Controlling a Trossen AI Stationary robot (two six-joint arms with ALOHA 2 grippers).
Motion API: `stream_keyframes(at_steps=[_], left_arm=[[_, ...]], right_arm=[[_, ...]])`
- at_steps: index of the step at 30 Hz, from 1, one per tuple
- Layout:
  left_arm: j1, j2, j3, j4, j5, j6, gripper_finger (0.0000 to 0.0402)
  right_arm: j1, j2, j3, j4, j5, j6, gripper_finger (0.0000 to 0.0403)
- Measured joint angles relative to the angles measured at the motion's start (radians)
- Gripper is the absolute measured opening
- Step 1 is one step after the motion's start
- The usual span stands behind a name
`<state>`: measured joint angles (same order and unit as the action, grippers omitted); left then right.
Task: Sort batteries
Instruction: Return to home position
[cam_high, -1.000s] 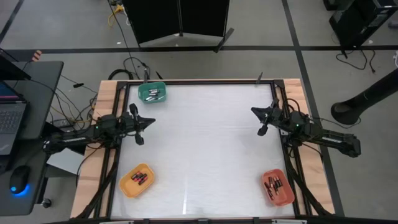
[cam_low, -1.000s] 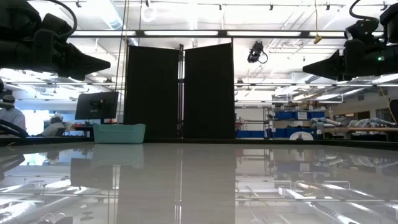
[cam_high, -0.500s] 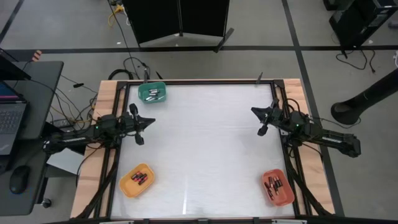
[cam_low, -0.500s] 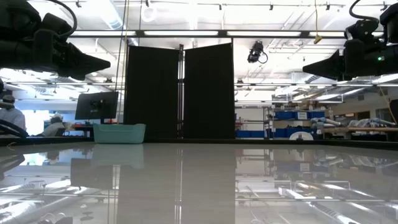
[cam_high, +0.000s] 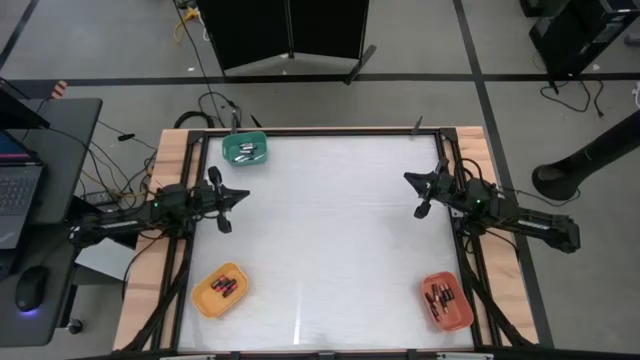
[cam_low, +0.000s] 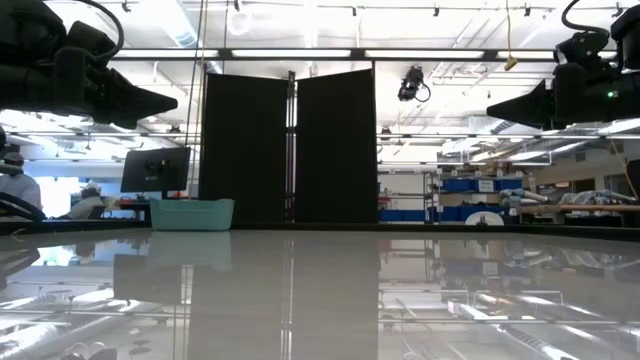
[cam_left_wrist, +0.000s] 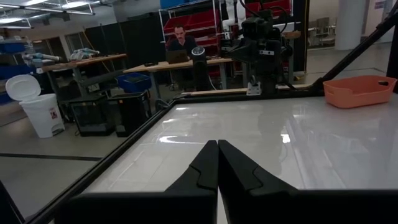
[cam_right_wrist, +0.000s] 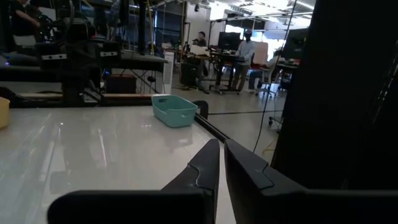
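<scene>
The batteries lie in three trays in the high view: a green tray (cam_high: 244, 150) at the far left corner, a yellow tray (cam_high: 220, 288) at the near left, an orange tray (cam_high: 446, 300) at the near right. Each holds several small dark batteries (cam_high: 247, 153) with red or silvery parts. My left gripper (cam_high: 243, 195) hovers above the table's left side, shut and empty; its closed fingertips (cam_left_wrist: 217, 144) show in the left wrist view. My right gripper (cam_high: 408, 179) hovers above the right side, shut and empty, its tips (cam_right_wrist: 221, 144) together.
The white tabletop (cam_high: 330, 240) lies between the two arms, framed by a black rail and wooden edges (cam_high: 165, 170). The green tray (cam_right_wrist: 175, 111) shows in the right wrist view, the orange tray (cam_left_wrist: 364, 90) in the left wrist view. People sit at desks beyond the table.
</scene>
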<state>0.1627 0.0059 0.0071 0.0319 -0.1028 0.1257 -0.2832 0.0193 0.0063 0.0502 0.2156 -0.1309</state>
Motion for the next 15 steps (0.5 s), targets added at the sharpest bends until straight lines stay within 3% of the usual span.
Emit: stream_keyframes(at_steps=[15], left_arm=[[0.0,0.0,0.0,0.0,0.0,0.0,0.0012]], right_arm=[[0.0,0.0,0.0,0.0,0.0,0.0,0.0036]])
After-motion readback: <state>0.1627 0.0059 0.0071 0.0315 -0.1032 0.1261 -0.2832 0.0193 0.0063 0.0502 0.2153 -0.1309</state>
